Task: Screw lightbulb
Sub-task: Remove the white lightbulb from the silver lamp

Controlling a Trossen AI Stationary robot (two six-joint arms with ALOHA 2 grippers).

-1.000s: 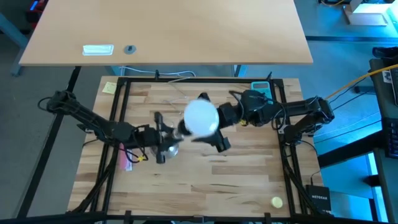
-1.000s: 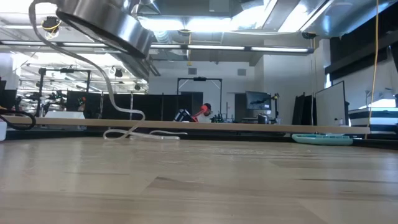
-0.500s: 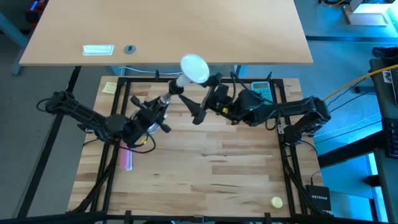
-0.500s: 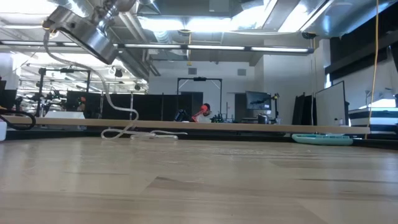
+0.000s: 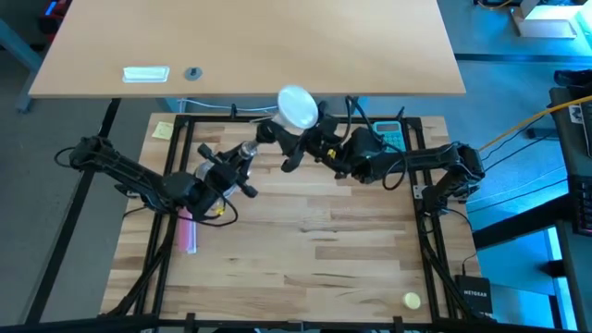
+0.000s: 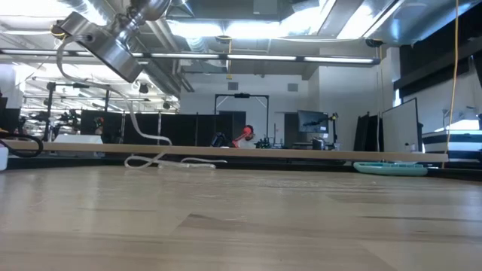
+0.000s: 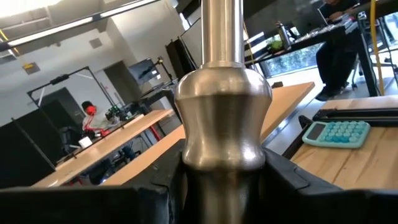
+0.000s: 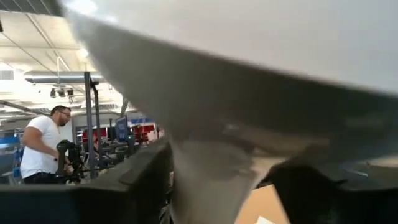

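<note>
The white frosted lightbulb (image 5: 297,106) is raised over the table's far middle on the socket stand, with my right gripper (image 5: 280,145) closing around it. It fills the top of the right wrist view (image 8: 249,56). The silvery socket stand (image 5: 246,152) is held up in the air, tilted, by my left gripper (image 5: 237,168), which is shut on it, just to the bulb's left. In the low view the stand's round base (image 6: 105,47) hangs tilted at the upper left, and a white cord (image 6: 143,128) runs down from it to the table. My left gripper pinches the stand's metal stem (image 7: 222,140) between its two fingers, at the waisted part. The fingers lie across the stem. The stand is lifted clear of the table and tilted. My right gripper is closing its two fingers around the bulb's narrow neck (image 8: 208,177), below the globe. The fingers come from the table's right. The bulb is lifted clear, with its globe toward the far edge.
A teal calculator (image 5: 389,135) lies at the far right and also shows in the left wrist view (image 7: 339,132). A pink thing (image 5: 189,237) lies at the left, a yellow note (image 5: 164,129) at the far left, a small yellow object (image 5: 411,299) at the near right. A person (image 8: 38,149) stands in the room beyond.
Both grippers have gone toward the table's far edge. The bulb has swung from over the table's middle to the far middle. The socket stand has moved with my left gripper and tipped over, its base now tilted. Little has moved in the last half second.
</note>
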